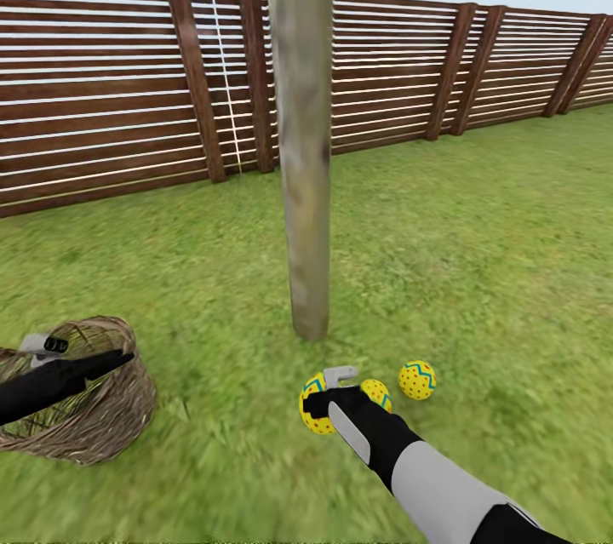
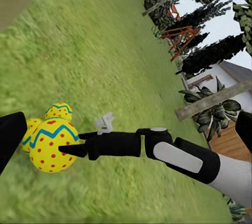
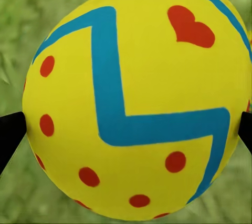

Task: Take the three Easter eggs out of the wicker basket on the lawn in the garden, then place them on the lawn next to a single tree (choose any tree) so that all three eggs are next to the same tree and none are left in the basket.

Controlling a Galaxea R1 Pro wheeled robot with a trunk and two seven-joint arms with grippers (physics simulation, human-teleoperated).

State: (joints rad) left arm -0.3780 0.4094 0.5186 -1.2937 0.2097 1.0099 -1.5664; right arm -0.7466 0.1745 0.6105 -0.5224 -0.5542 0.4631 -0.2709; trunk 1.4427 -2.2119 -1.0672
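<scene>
Lawn [image 1: 477, 272], wicker basket [image 1: 111, 416] eggless

Smooth, matt painted egg [image 3: 136, 98]; coarse open-weave brown wicker basket [image 1: 111, 416]; mottled, rough-looking pale tree trunk [image 1: 302, 144]; dark slatted wooden fence [image 1: 102, 118]; soft mottled grass lawn [image 1: 477, 254]; matt black fingers [image 2: 73, 150].

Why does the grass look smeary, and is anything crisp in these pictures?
Head view: lawn turns streaky near the basket; fence stays sharp. Right wrist view: the egg is crisp, grass behind it soft. Left wrist view: grass smeared too, right hand clear.
</scene>
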